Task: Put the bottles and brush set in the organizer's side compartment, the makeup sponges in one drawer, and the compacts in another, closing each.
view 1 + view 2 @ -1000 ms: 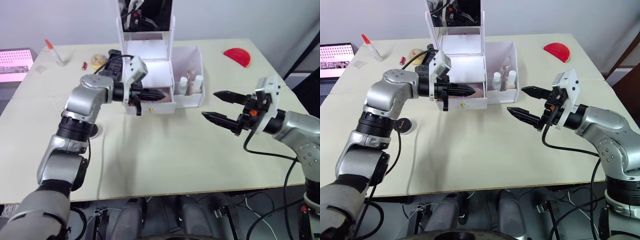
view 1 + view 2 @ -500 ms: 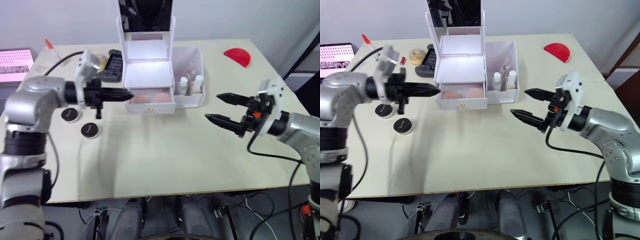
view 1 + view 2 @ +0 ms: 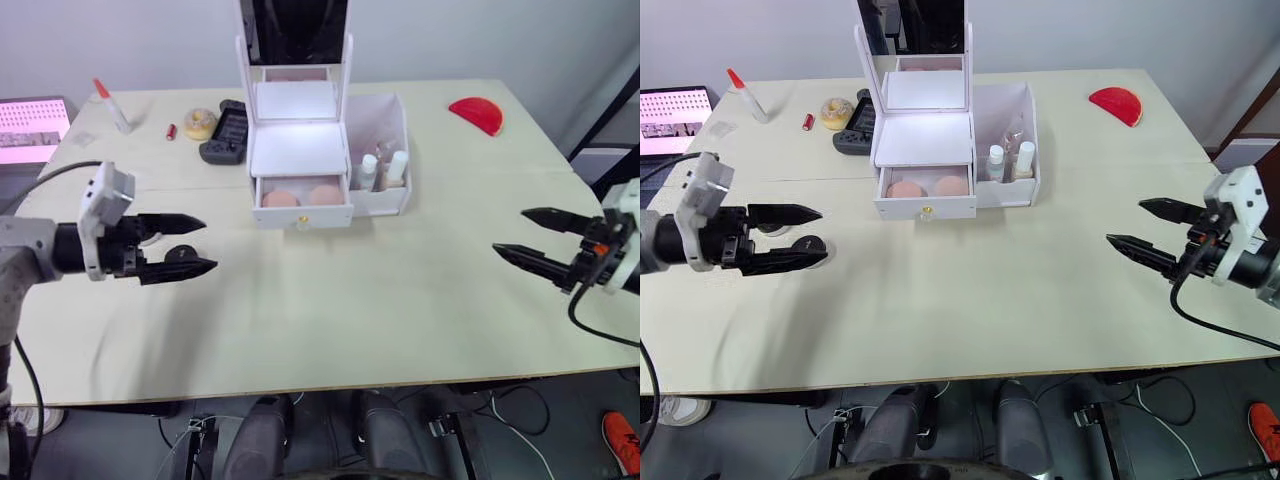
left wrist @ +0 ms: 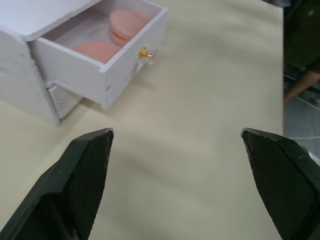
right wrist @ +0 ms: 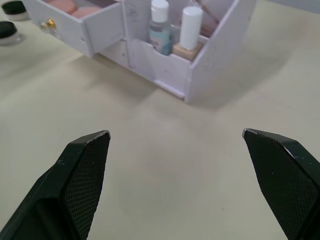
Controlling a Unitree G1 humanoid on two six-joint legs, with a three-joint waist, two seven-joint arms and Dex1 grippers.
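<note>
The organizer (image 3: 300, 150) stood at the far middle of the bench (image 3: 330, 300), its mirror upright and one gold-knobbed drawer (image 3: 927, 195) pulled out, with the two makeup sponges (image 3: 905, 189) lying side by side inside it. The left wrist view looked into that drawer from close by and showed the sponges as flat pink rounds, with the gold knob (image 4: 145, 53) on the drawer front; it also caught a second, shut drawer beneath the open one. In the side compartment (image 3: 392, 130), at the organizer's right, stood the bottles (image 5: 160, 26), which the right wrist view gave most plainly: one with a white cap and clear body, one with a white cap and beige body, and what may have been a brush handle behind them, too faint to be sure. That same view showed the two compacts (image 5: 7, 30) at its edge, black-lidded, resting on the bench to the organizer's left; from the head, one compact (image 3: 810, 244) sat just behind the fingers of the left pincer (image 3: 188, 245), which hovered wide open and empty over the bench's left part. The right pincer (image 3: 535, 240) hung at the bench's right edge, well apart from the organizer, its fingers likewise spread wide and holding nothing.
</note>
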